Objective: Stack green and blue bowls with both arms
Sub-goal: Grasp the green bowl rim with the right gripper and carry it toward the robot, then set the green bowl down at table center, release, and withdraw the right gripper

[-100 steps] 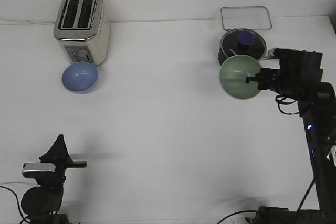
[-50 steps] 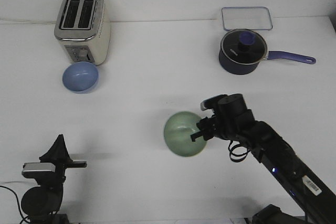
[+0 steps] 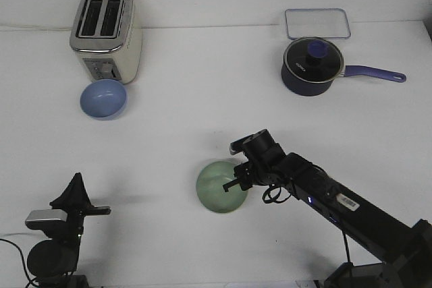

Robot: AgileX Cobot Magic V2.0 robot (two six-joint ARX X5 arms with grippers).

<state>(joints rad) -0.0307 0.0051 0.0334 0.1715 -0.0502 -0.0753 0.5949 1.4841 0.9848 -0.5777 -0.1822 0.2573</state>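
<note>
The pale green bowl point(image 3: 217, 188) is low over the table in the front middle, tilted a little, its opening facing up. My right gripper point(image 3: 238, 181) is shut on its right rim, with the black arm reaching in from the lower right. The light blue bowl point(image 3: 103, 98) sits upright on the table at the far left, just in front of the toaster. My left gripper point(image 3: 75, 192) is at the front left corner, far from both bowls. Its fingers point up in a dark wedge, and they are shut on nothing.
A silver and cream toaster point(image 3: 105, 35) stands at the back left. A dark navy saucepan point(image 3: 311, 67) with a lid and a purple handle sits at the back right. A clear rectangular container point(image 3: 316, 23) lies behind it.
My right arm carried the green bowl from beside the saucepan at the back right down and left to the front middle, lowering it toward the table. The left arm and the blue bowl stayed put.
</note>
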